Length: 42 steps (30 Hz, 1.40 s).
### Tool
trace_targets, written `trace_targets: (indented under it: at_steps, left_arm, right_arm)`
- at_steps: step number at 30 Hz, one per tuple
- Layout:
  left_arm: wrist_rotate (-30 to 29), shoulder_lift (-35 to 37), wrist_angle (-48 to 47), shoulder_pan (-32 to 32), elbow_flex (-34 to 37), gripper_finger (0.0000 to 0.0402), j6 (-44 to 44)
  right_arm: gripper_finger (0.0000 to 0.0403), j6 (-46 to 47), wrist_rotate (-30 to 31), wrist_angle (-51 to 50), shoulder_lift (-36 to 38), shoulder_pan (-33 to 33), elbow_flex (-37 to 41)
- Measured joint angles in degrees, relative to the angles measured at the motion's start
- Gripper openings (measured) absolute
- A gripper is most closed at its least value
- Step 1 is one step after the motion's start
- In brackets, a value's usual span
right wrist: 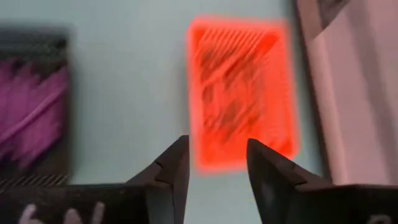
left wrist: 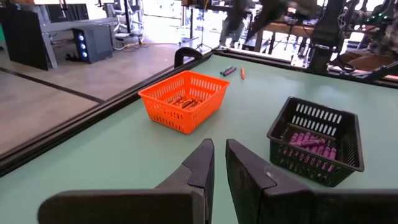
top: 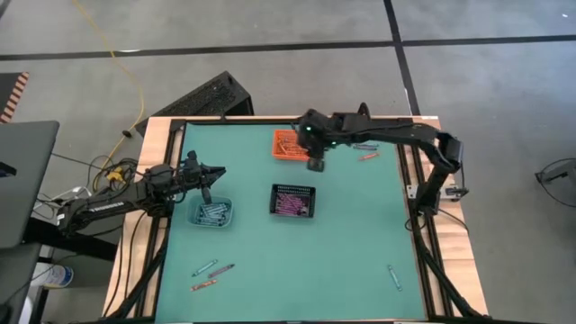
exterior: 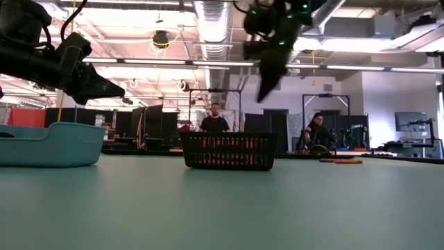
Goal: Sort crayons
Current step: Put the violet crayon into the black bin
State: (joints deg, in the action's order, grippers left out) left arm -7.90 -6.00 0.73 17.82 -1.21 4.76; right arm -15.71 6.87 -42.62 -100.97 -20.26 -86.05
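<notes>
**Sorting stock: loose crayons and risks, near to far**

- Near edge of desk (top: 270,270): three loose crayons (top: 212,271) at the left corner, one grey crayon (top: 394,276) at the right corner. Risk: lying close together, the three may be nudged or taken two at once by wide jaws.
- Left side: teal bin (top: 211,213) holding grey-blue crayons. Left gripper (top: 216,175) hangs just beside and above it, jaws nearly shut with a narrow gap, nothing held. Risk: a low swing clips the bin's rim and shifts it.
- Middle: black bin (top: 293,200) with purple crayons.
- Far side: orange bin (top: 290,144) with orange crayons. Right gripper (right wrist: 214,163) hovers high beside it, jaws open and empty. Risk: on descent a finger may catch the orange bin's wall.
- Far right: a few crayons (top: 365,150) lie loose, near the desk's edge. Risk: a sideways push rolls one off or against the frame, out of reach.
</notes>
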Motion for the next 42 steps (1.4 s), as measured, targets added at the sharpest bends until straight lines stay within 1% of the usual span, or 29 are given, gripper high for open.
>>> trace_targets:
  at_steps: [3, 5, 10, 13, 16, 19, 21, 28, 32, 35, 39, 42]
  left_arm:
    - [0.0, 0.0, 0.0, 0.0, 0.0, 0.0029, 0.0]
    - [0.0, 0.0, 0.0, 0.0, 0.0, 0.0029, 0.0]
    - [0.0, 0.0, 0.0, 0.0, 0.0, 0.0029, 0.0]
    - [0.0, 0.0, 0.0, 0.0, 0.0, 0.0029, 0.0]
    - [0.0, 0.0, 0.0, 0.0, 0.0, 0.0029, 0.0]
    - [0.0, 0.0, 0.0, 0.0, 0.0, 0.0029, 0.0]
    - [0.0, 0.0, 0.0, 0.0, 0.0, 0.0029, 0.0]
    - [0.0, 0.0, 0.0, 0.0, 0.0, 0.0029, 0.0]
    - [0.0, 0.0, 0.0, 0.0, 0.0, 0.0029, 0.0]
    - [0.0, 0.0, 0.0, 0.0, 0.0, 0.0029, 0.0]
    - [0.0, 0.0, 0.0, 0.0, 0.0, 0.0029, 0.0]
    - [0.0, 0.0, 0.0, 0.0, 0.0, 0.0029, 0.0]
  right_arm:
    - [0.0163, 3.6, -5.3, -9.1, 3.0, -2.9, 1.5]
    - [0.0163, 6.9, -6.1, -11.5, 6.0, -5.4, 4.6]
    - [0.0153, 13.1, -6.4, -11.1, 13.1, -10.3, 13.0]
    - [0.0146, 16.0, -6.7, -9.6, 15.1, -12.6, 17.2]
    - [0.0142, 18.7, -6.6, -8.7, 15.6, -14.8, 20.9]
    - [0.0141, 20.2, -6.4, -7.3, 14.2, -17.4, 23.5]
    - [0.0141, 20.1, -5.2, -6.1, 12.5, -19.2, 24.7]
    - [0.0140, 13.1, -4.7, -3.3, 4.0, -24.2, 24.9]
    - [0.0140, 9.8, -2.9, -3.0, 0.4, -25.0, 24.9]
    - [0.0140, 8.0, -0.9, -2.7, -1.0, -24.9, 24.9]
    - [0.0140, 6.7, -0.7, -2.9, -1.3, -24.2, 24.9]
    - [0.0140, 6.0, -0.7, -3.0, -0.1, -23.7, 24.9]
